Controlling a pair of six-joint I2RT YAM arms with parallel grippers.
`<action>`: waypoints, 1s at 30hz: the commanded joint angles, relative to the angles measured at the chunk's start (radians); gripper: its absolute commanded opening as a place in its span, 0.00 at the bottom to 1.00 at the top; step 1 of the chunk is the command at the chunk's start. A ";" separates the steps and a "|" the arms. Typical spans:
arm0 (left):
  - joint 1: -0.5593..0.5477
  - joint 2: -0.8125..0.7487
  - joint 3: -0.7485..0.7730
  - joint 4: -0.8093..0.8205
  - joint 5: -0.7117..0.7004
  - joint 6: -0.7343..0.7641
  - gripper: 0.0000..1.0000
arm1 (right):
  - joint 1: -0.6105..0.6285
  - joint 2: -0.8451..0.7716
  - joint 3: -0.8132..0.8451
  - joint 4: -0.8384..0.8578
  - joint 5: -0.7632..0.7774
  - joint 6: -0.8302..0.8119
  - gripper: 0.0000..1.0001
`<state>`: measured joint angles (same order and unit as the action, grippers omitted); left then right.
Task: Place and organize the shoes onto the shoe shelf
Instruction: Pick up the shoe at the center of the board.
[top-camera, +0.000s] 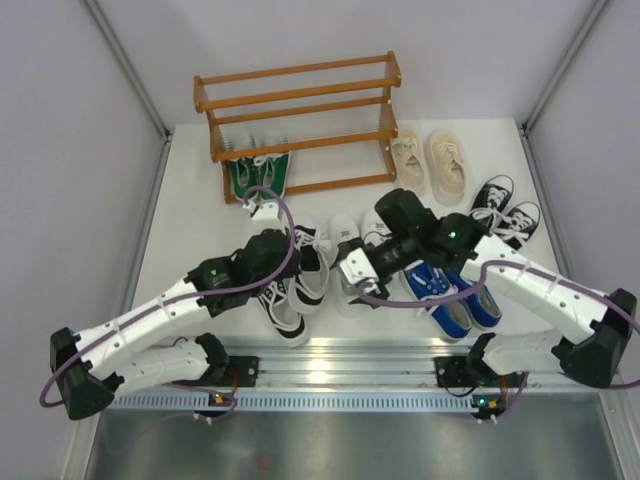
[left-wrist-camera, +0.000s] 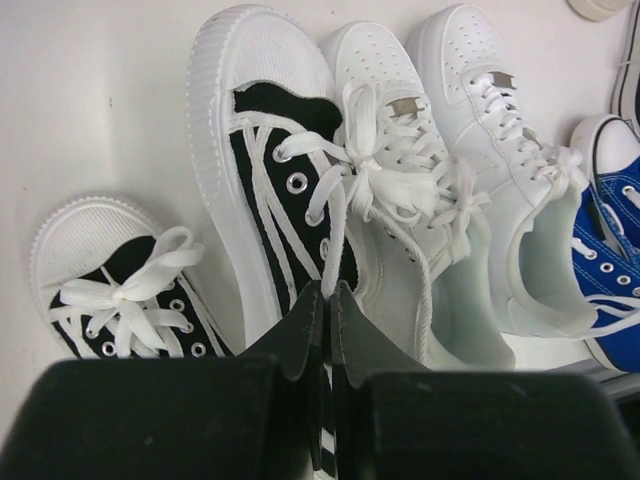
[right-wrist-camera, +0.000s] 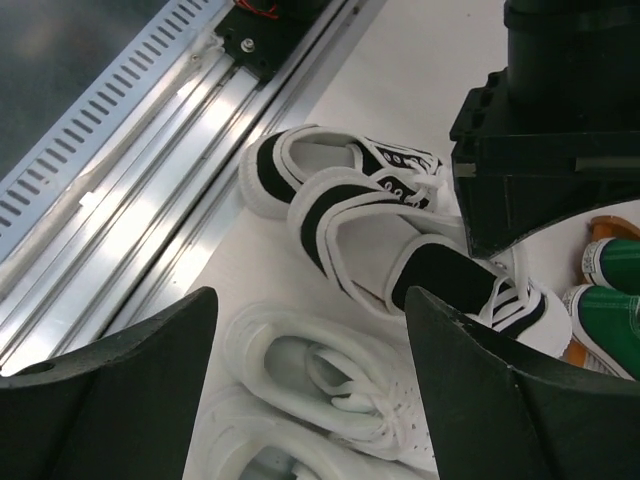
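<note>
**Left black two-finger gripper (left-wrist-camera: 326, 296) nipped onto a sneaker, right one gaping**

Slotted aluminium rail (top-camera: 330, 372) carrying both arm bases sits farthest out in front of the small orange-brown wooden shoe shelf (top-camera: 298, 98).

Heading toward the shelf you hit a row of shoes on the white table (top-camera: 190, 220):
- black-and-white lace-up sneakers (top-camera: 288, 312) in front of the shelf's left half
- plain white leather sneakers (top-camera: 345, 230) right beside them, in front of its middle
- blue canvas sneakers with white toes (top-camera: 452, 297) in front of its right end

The left gripper's fingers are squeezed together down to a sliver, pinching a white lace of one black-and-white sneaker (left-wrist-camera: 268, 190). Its mate (left-wrist-camera: 115, 295) lies just beside it. The right black gripper (right-wrist-camera: 310, 292) has its fingers spread wide and hangs over the white pair. It's not touching them.

Closer to the shelf, black canvas sneakers with white laces (top-camera: 506, 210) sit out past its right end and a bit in front. Beige lace-up sneakers (top-camera: 430, 163) stand just beside the shelf's right post. Green sneakers (top-camera: 258, 172) are on the shelf itself, lowest tier, left half.
</note>
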<state>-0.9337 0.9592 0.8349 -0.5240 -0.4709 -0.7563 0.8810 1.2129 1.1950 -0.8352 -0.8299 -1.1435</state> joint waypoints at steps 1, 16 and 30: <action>0.003 -0.027 0.066 0.085 0.021 -0.047 0.00 | 0.070 0.071 0.070 0.159 0.145 0.230 0.75; 0.003 -0.117 0.009 0.231 -0.006 -0.158 0.00 | 0.170 0.171 -0.025 0.324 0.325 0.360 0.73; 0.003 -0.154 -0.022 0.237 -0.049 -0.135 0.00 | 0.185 0.195 0.041 0.219 0.354 0.262 0.01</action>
<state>-0.9459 0.8406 0.8196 -0.3653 -0.4393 -0.9108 1.0523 1.4448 1.1748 -0.5735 -0.4854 -0.8154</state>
